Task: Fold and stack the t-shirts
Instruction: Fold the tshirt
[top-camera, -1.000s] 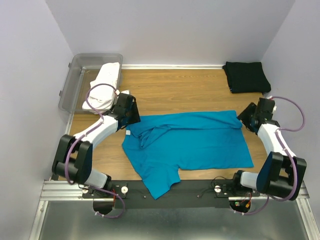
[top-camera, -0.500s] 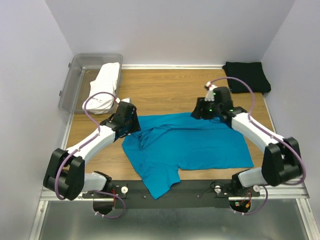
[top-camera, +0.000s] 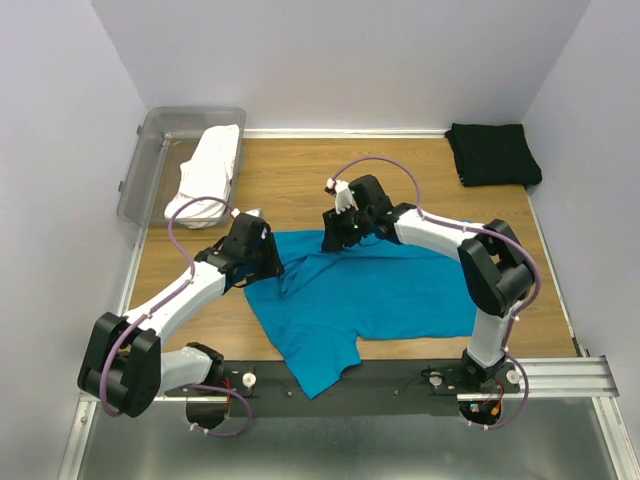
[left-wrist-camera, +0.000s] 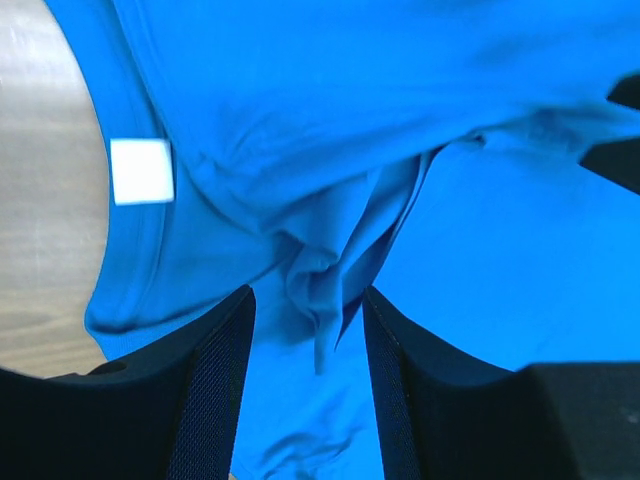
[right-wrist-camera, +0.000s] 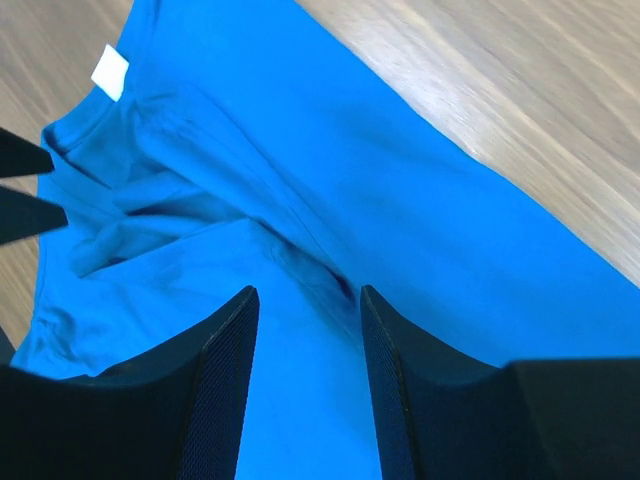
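Observation:
The teal-blue t-shirt (top-camera: 400, 290) lies spread and rumpled on the wooden table, with one sleeve hanging over the near edge. My left gripper (top-camera: 262, 262) hovers over its collar end. In the left wrist view that gripper (left-wrist-camera: 308, 300) is open, and a bunched ridge of teal cloth (left-wrist-camera: 320, 270) lies between the fingers. My right gripper (top-camera: 340, 236) is over the shirt's far edge. Seen from its wrist, the right gripper (right-wrist-camera: 305, 295) is open above a crease (right-wrist-camera: 330, 275). The black t-shirt (top-camera: 492, 153) lies folded at the back right. The white t-shirt (top-camera: 208, 175) lies inside the tub.
A clear grey plastic tub (top-camera: 160, 140) stands at the back left corner. The teal shirt's white neck label (left-wrist-camera: 141, 171) faces up near the collar. Walls close in the table on three sides. A metal rail (top-camera: 560, 375) runs along the near edge.
The right arm has swung from the table's right side across to the shirt's far middle edge, its jaws narrowing. The left gripper has shifted slightly toward the near side onto the collar folds.

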